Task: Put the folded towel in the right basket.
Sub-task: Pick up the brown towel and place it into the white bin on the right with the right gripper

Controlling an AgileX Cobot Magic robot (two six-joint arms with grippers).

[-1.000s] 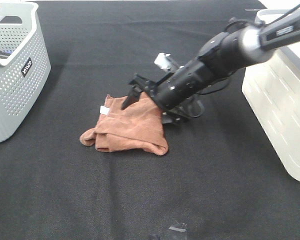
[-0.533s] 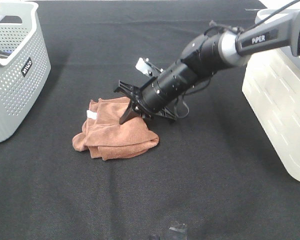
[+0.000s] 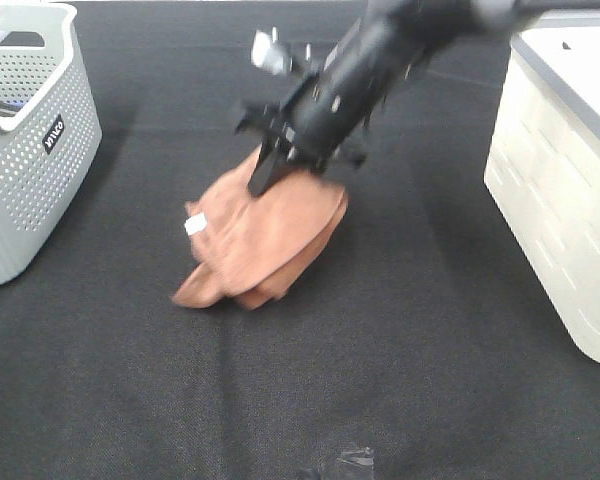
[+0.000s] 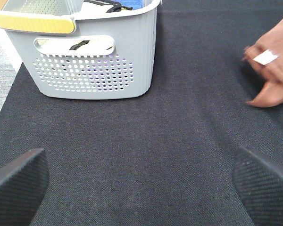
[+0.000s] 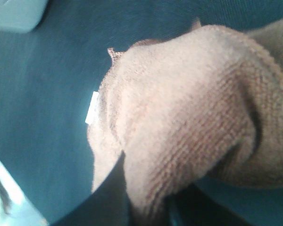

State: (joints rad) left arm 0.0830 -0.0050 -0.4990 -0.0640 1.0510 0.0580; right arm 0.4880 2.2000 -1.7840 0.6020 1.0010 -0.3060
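The folded brown towel (image 3: 265, 235) with a small white tag hangs from my right gripper (image 3: 275, 170) above the black table, blurred by motion. The right gripper is shut on the towel's upper edge. In the right wrist view the towel (image 5: 188, 122) fills the frame and drapes over a dark finger (image 5: 111, 200). The right basket (image 3: 565, 180) is cream-white at the right edge. The towel's end also shows in the left wrist view (image 4: 273, 77). My left gripper (image 4: 141, 186) is open and empty, high over the table near the left basket.
A grey perforated basket (image 3: 30, 140) stands at the left edge, with items inside; it also shows in the left wrist view (image 4: 85, 56). The table is covered by a black cloth (image 3: 380, 380).
My right gripper has closed on the towel and lifted it off the table, moving up and toward the back. The towel now hangs instead of lying flat.
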